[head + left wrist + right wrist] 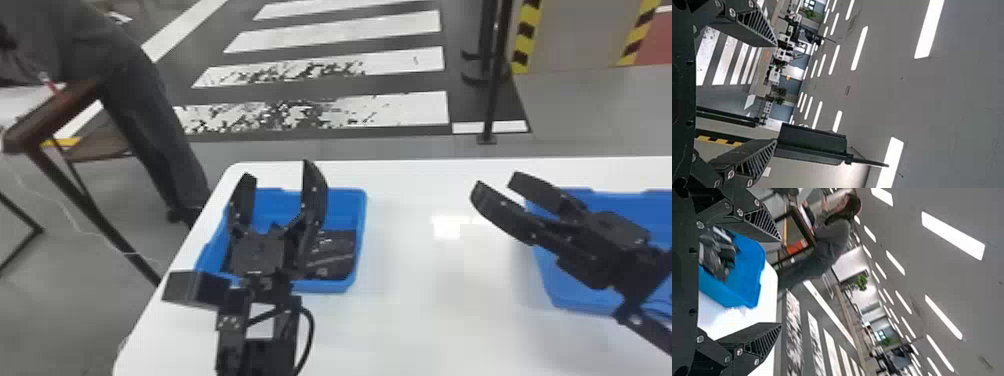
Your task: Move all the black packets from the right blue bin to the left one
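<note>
My left gripper [277, 169] stands open above the left blue bin [362, 215], its fingers apart over the bin's far part. Black packets [330, 255] lie in that bin, partly hidden behind the gripper. My right gripper [496, 182] is at the left side of the right blue bin [575, 304], open and pointing leftward, and it hides part of the bin. In the left wrist view my left gripper [776, 92] holds nothing. Nothing is between the fingers of my right gripper [781, 282] in the right wrist view, where a blue bin [746, 272] holds dark packets [717, 252].
Both bins stand on a white table [415, 320], with bare tabletop between them. Beyond its far edge is a floor with white stripes and a black post [492, 90]. A brown table [55, 117] stands at the far left, with a person near it.
</note>
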Controlling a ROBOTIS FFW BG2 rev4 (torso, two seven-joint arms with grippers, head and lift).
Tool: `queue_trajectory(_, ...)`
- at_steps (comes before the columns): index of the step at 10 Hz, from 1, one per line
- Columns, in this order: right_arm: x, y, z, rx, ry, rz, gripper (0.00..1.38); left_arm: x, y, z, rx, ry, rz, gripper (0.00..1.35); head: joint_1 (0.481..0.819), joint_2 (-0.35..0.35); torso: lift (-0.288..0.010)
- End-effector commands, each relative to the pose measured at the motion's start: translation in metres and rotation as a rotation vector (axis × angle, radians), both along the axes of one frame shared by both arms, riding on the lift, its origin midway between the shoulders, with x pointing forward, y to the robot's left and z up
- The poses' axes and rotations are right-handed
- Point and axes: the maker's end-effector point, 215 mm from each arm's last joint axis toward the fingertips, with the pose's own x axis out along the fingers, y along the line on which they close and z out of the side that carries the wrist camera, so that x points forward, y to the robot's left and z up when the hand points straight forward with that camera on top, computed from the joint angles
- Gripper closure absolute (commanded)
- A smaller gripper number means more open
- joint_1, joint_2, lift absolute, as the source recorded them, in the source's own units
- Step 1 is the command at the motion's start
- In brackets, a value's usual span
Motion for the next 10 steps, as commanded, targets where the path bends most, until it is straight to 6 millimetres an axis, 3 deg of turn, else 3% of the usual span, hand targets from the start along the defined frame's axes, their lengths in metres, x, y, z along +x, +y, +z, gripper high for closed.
queue_trajectory(1, -0.004, -0.049, 0.011, -0.094, -0.07, -0.151, 0.3, -0.031, 0.0, 0.01, 0.029, 0.041, 0.002, 0.0, 0.689, 0.193, -0.14)
queue_trajectory(2, -0.012, -0.074, 0.016, -0.141, -0.098, -0.245, 0.3, -0.046, 0.002, 0.002, 0.095, 0.106, 0.017, 0.0, 0.692, 0.167, -0.14)
queue_trajectory(4, -0.038, -0.118, 0.026, -0.312, -0.163, -0.422, 0.3, -0.055, 0.0, -0.031, 0.268, 0.218, 0.046, 0.0, 0.695, 0.091, -0.14)
queue_trajectory(5, -0.048, -0.125, 0.027, -0.344, -0.181, -0.461, 0.3, -0.06, -0.006, -0.044, 0.277, 0.258, 0.057, 0.0, 0.695, 0.06, -0.14)
queue_trajectory(8, -0.071, -0.131, -0.018, -0.332, -0.072, -0.458, 0.32, -0.06, -0.008, -0.057, 0.292, 0.329, 0.065, 0.0, 0.695, 0.023, -0.14)
queue_trajectory(10, -0.076, -0.131, -0.025, -0.318, -0.047, -0.456, 0.36, -0.061, -0.008, -0.069, 0.234, 0.373, 0.049, 0.0, 0.695, 0.021, -0.14)
